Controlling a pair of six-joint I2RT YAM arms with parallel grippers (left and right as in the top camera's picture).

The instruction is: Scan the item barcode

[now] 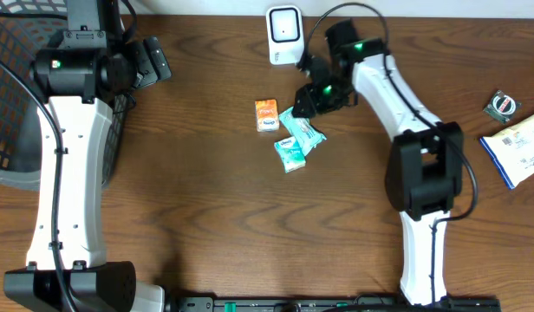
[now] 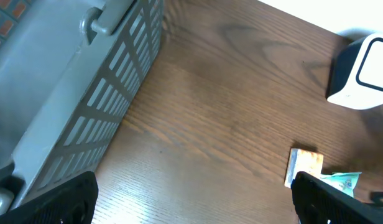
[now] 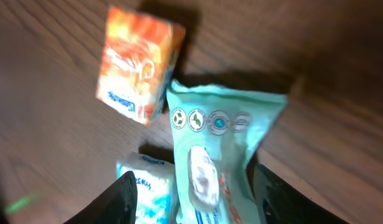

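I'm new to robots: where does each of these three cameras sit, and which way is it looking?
Overhead: fixed above the table, looking straight down; shows left arm, right arm, basket, white scanner.
Left wrist: on the left arm, looking across the table past the basket toward the scanner; left jaws, open, at the bottom corners.
Right wrist: on the right arm, looking down close at the teal wipes pack; right jaws straddle it.
Shared: the orange box appears in all three.

wood table (image 1: 206,191) carries scanner (image 1: 284,35), orange box (image 1: 266,114), teal packets (image 1: 300,132).
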